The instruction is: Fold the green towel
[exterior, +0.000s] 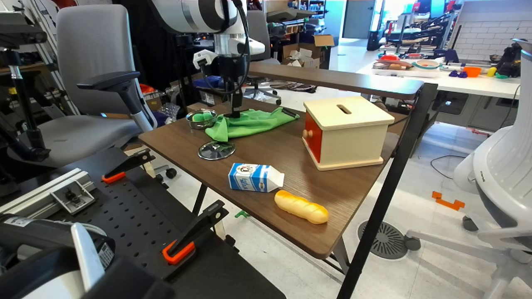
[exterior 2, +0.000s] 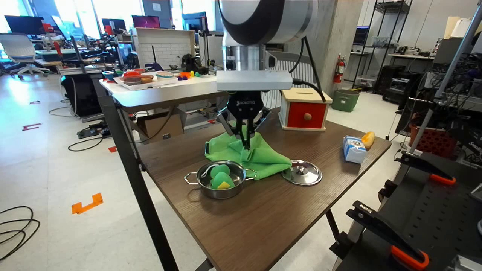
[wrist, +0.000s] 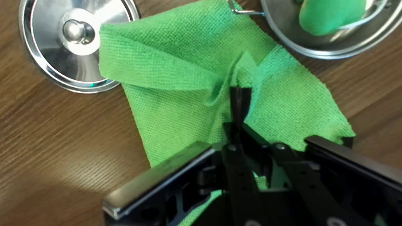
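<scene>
The green towel [exterior: 259,124] lies rumpled on the brown table, also in an exterior view [exterior 2: 265,160]. In the wrist view the green towel [wrist: 169,116] has one flap folded over at the upper left and a raised pinch near its middle. My gripper [wrist: 240,91] points down with its fingertips together on that pinch of cloth. In both exterior views the gripper [exterior: 235,113] [exterior 2: 246,146] is low, at the towel's surface. The arm's linkages hide the towel's lower part in the wrist view.
A metal pot [exterior 2: 222,193] with green items stands beside the towel. A pot lid [wrist: 78,47] touches the towel's corner. A milk carton [exterior: 251,177], a bread loaf [exterior: 301,207] and a wooden box [exterior: 353,143] stand farther along. A raised shelf [exterior: 332,79] runs along one side.
</scene>
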You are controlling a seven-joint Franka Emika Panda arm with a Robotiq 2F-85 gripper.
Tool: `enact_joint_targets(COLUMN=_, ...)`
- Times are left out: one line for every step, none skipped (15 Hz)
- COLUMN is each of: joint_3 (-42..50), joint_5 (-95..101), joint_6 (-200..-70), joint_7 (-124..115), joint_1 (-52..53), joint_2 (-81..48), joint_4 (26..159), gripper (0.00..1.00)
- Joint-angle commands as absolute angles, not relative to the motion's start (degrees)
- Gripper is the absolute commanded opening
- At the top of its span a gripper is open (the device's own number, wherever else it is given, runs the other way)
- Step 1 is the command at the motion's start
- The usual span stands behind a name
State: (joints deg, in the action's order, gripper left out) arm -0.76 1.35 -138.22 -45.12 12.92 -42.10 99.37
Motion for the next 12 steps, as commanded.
enact_joint_targets(joint_3=-0.3, joint_5=-0.3, joint_6=-136.3, joint_7=-44.3, joint_1=13.8, joint_2=-44.2, joint_4=97.5, gripper=0.02)
enact_joint_targets(joint_3=-0.3, joint_5=-0.3, joint_6=-136.1, joint_7=-44.2, joint_1=13.9, joint_2=-44.6, joint_4=97.4, gripper=0.02)
enact_joint_targets(joint_3=-0.4, joint_5=-0.3, joint_6=-135.9, joint_7=-44.0, joint_1=13.9, joint_2=-44.9, joint_4=97.3, gripper=0.24)
enact_joint_targets(joint_3=-0.6, joint_5=-0.6, joint_6=-135.3, joint_7=-43.8, joint_1=13.7, joint_2=-45.1, joint_4=97.1, gripper=0.34)
enact_joint_targets(joint_3=-0.5, joint_5=-0.4, joint_6=-134.5, joint_7=-43.5, joint_1=13.8, joint_2=-45.2, joint_4=96.9, gripper=0.41)
enact_joint_targets(joint_3=-0.4, joint_5=-0.2, joint_6=-134.1, joint_7=-43.3, joint_1=13.8, joint_2=-45.0, joint_4=96.8, gripper=0.47)
enact_joint_targets(joint_3=-0.4, joint_5=-0.2, joint_6=-133.7, joint_7=-43.1, joint_1=13.6, joint_2=-44.4, joint_4=96.8, gripper=0.55)
enact_joint_targets(joint_3=-0.3, joint_5=-0.1, joint_6=-133.5, joint_7=-43.1, joint_1=13.7, joint_2=-44.0, joint_4=96.6, gripper=0.62)
enact_joint_targets(joint_3=0.1, joint_5=0.3, joint_6=-133.4, joint_7=-43.4, joint_1=14.0, joint_2=-43.5, joint_4=96.3, gripper=0.7)
enact_joint_targets(joint_3=0.1, joint_5=0.3, joint_6=-133.4, joint_7=-43.4, joint_1=14.0, joint_2=-43.1, joint_4=95.8, gripper=0.77)
enact_joint_targets(joint_3=0.4, joint_5=0.5, joint_6=-133.5, joint_7=-43.6, joint_1=14.1, joint_2=-42.6, joint_4=95.4, gripper=0.83)
enact_joint_targets(joint_3=0.8, joint_5=0.9, joint_6=-133.4, joint_7=-43.9, joint_1=14.3, joint_2=-42.2, joint_4=94.9, gripper=0.92)
